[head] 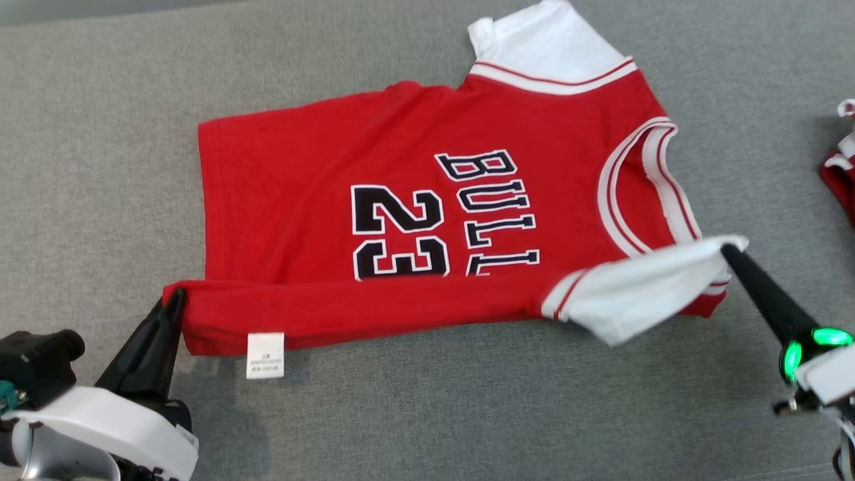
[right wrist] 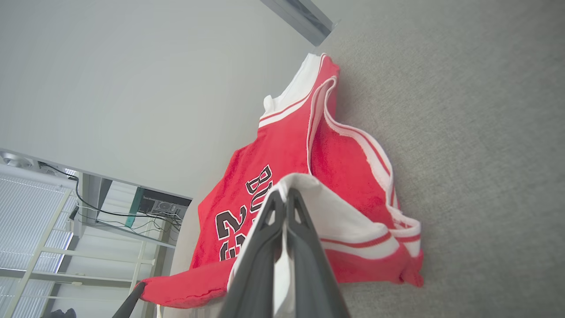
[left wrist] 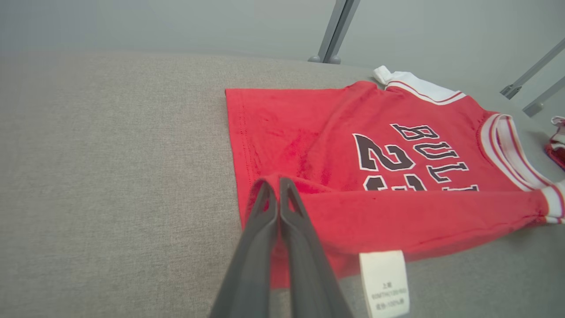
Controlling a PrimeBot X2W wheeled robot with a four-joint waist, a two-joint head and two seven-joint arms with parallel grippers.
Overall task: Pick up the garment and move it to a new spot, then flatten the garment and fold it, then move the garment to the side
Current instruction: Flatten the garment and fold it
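Note:
A red basketball jersey (head: 300, 174) with white sleeves and black "23" lettering lies on the grey surface, its near long edge lifted and folding over. My left gripper (head: 175, 295) is shut on the jersey's hem corner (left wrist: 273, 182) at the lower left. My right gripper (head: 725, 250) is shut on the near white sleeve (head: 641, 287), holding it above the surface; the right wrist view shows that sleeve (right wrist: 335, 221) draped over the closed fingers. A white care label (head: 265, 355) hangs from the lifted edge. The far sleeve (head: 548, 40) lies flat.
The grey fabric surface (head: 100, 133) spreads wide on all sides. Another red and white garment (head: 843, 170) lies at the right edge. In the left wrist view, grey metal legs (left wrist: 333, 31) stand beyond the far edge.

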